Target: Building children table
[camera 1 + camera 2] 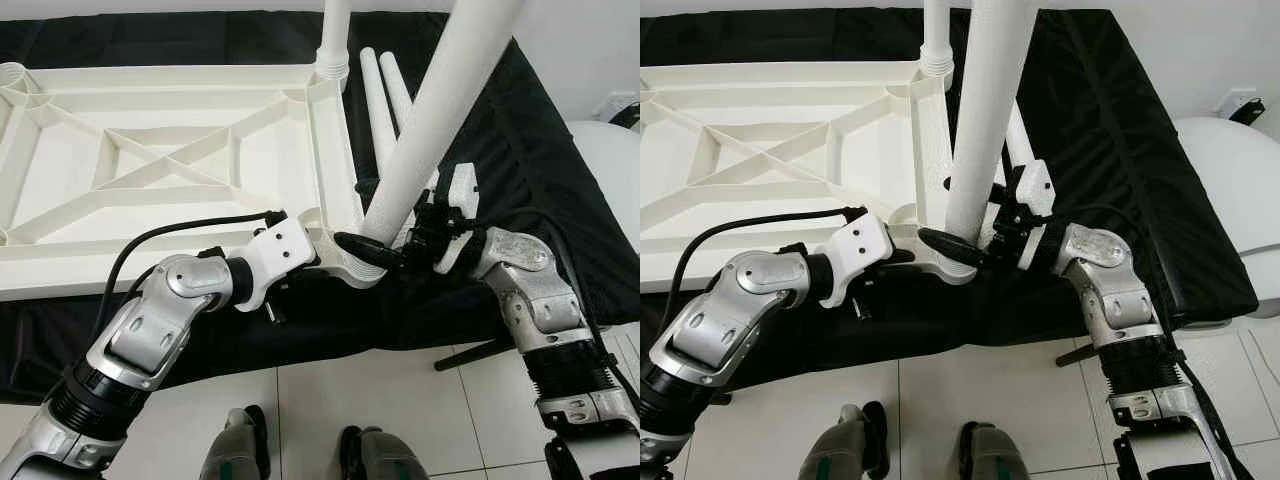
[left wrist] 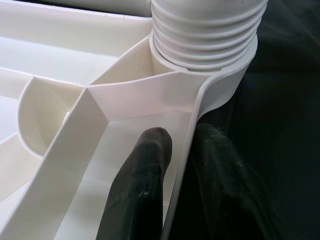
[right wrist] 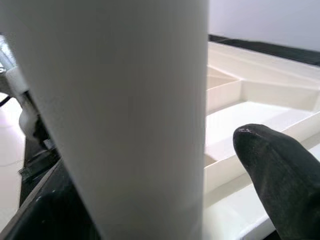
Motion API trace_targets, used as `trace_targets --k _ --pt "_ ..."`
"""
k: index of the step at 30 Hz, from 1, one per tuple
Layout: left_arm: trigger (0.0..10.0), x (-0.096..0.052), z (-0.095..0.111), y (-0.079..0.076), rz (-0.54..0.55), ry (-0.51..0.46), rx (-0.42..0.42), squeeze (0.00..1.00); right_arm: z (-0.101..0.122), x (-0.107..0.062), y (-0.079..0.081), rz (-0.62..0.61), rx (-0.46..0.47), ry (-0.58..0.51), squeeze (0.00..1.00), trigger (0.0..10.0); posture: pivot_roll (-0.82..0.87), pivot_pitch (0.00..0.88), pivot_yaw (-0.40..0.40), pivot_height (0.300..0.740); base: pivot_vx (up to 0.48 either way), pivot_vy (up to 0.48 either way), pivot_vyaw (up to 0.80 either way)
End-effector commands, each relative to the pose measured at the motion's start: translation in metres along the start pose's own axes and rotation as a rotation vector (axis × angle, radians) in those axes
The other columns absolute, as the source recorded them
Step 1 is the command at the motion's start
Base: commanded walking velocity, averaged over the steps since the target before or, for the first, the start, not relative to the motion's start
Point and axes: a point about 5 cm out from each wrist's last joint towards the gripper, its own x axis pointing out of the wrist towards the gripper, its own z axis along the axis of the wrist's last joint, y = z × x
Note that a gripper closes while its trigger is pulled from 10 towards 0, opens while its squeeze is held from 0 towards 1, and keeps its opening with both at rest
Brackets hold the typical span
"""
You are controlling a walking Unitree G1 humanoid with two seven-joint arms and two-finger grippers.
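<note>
Currently, our right tool's open fingers stand around the long white plastic leg (image 1: 440,120); its axis rises steeply, tilted rightward, threaded end seated in the upturned white ribbed tabletop's (image 1: 180,170) near corner socket. Our left tool (image 1: 350,250) pinches that corner's rim. Two loose white legs (image 1: 385,100) lie beside, on black cloth (image 1: 520,170).

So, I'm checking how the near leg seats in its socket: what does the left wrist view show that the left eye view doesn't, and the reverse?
The left wrist view alone shows the leg's threaded end partly down in the corner socket, and the left gripper straddling the tabletop's rim. The left eye view alone shows the right gripper at the leg, the far corner leg and two spare legs on the black cloth. Both show the upturned tabletop's ribs.
</note>
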Motion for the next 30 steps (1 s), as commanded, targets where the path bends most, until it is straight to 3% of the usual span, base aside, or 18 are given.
trace_targets --k 1,5,6,7,8,13,14,15,16,18,19,30 --pt "10.0 0.0 0.011 -0.008 -0.08 -0.046 0.04 0.0 0.0 -0.003 0.002 0.024 0.017 0.004 0.0 9.2 0.0 0.253 -0.015 0.74 0.0 0.0 0.0" --pt "10.0 0.0 0.011 -0.008 -0.08 -0.047 0.041 0.0 -0.001 -0.005 0.004 0.042 0.039 0.015 0.0 9.5 0.0 0.254 -0.016 0.74 0.0 0.0 0.0" --pt "10.0 0.0 0.011 -0.008 -0.081 -0.047 0.04 0.0 -0.003 -0.006 0.006 0.059 0.061 0.025 0.0 8.0 0.0 0.255 -0.015 0.74 0.0 0.0 0.0" --pt "10.0 0.0 0.011 -0.008 -0.081 -0.047 0.04 0.0 -0.003 -0.006 0.006 0.059 0.061 0.025 0.0 8.0 0.0 0.255 -0.015 0.74 0.0 0.0 0.0" --pt "10.0 0.0 0.012 -0.008 -0.081 -0.047 0.041 0.0 -0.007 -0.009 0.01 0.093 0.096 0.038 0.0 3.3 0.0 0.257 -0.013 0.74 0.0 0.0 0.0" --pt "10.0 0.0 0.012 -0.008 -0.082 -0.048 0.041 0.0 -0.008 -0.01 0.012 0.107 0.103 0.04 0.0 3.1 0.0 0.258 -0.013 0.74 0.0 0.0 0.0" --pt "10.0 0.0 0.012 -0.008 -0.083 -0.047 0.041 0.0 -0.008 -0.01 0.014 0.116 0.108 0.042 0.0 0.0 0.0 0.259 -0.013 0.74 0.0 0.0 0.0" --pt "10.0 0.0 0.012 -0.008 -0.083 -0.048 0.041 0.0 -0.007 -0.009 0.014 0.122 0.111 0.044 0.0 0.0 0.0 0.261 -0.013 0.74 0.0 0.0 0.0" --pt "10.0 0.0 0.013 -0.008 -0.084 -0.048 0.041 0.0 -0.007 -0.009 0.014 0.122 0.106 0.046 0.0 3.1 0.0 0.262 -0.014 0.74 0.0 0.0 0.0" --pt "10.0 0.001 0.013 -0.008 -0.084 -0.049 0.041 0.0 -0.007 -0.009 0.014 0.113 0.103 0.05 0.0 3.1 0.0 0.262 -0.014 0.74 0.0 0.0 0.0" --pt "10.0 0.001 0.013 -0.008 -0.083 -0.049 0.04 0.0 -0.007 -0.009 0.013 0.108 0.102 0.051 0.0 10.0 0.0 0.262 -0.014 0.74 0.0 0.0 0.0" --pt "10.0 0.0 0.013 -0.008 -0.079 -0.05 0.039 0.0 -0.008 -0.007 0.018 0.133 0.117 0.059 0.0 10.0 0.0 0.267 -0.016 0.74 0.0 0.0 0.0"
